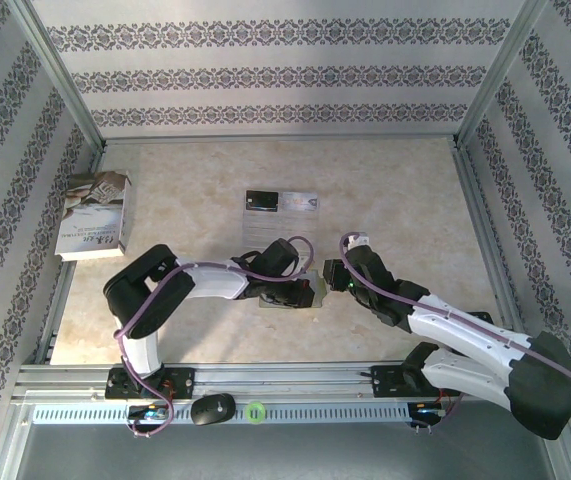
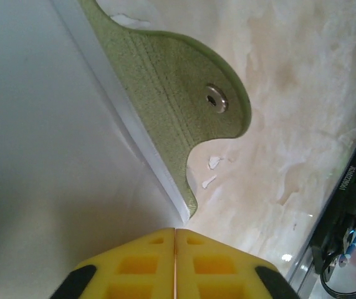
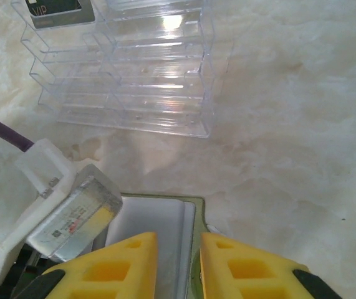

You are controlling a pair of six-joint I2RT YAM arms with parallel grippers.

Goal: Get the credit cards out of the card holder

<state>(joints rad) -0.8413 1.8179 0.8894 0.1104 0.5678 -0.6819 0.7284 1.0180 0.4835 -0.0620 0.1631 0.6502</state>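
The black card point(image 3: 56, 11) in the clear rack reads "VIP". Print on the book point(image 1: 93, 215) cover is too blurred to read.

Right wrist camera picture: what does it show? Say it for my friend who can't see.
Two yellow fingers of the right gripper, a little apart, hang over the open card holder on a pale marbled table. Beyond lies a clear plastic rack with a black card at its top-left corner.

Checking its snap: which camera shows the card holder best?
Left wrist: the card holder shows its yellow-green flap and snap large. Right wrist catches its pale inside; top external, just a sliver.
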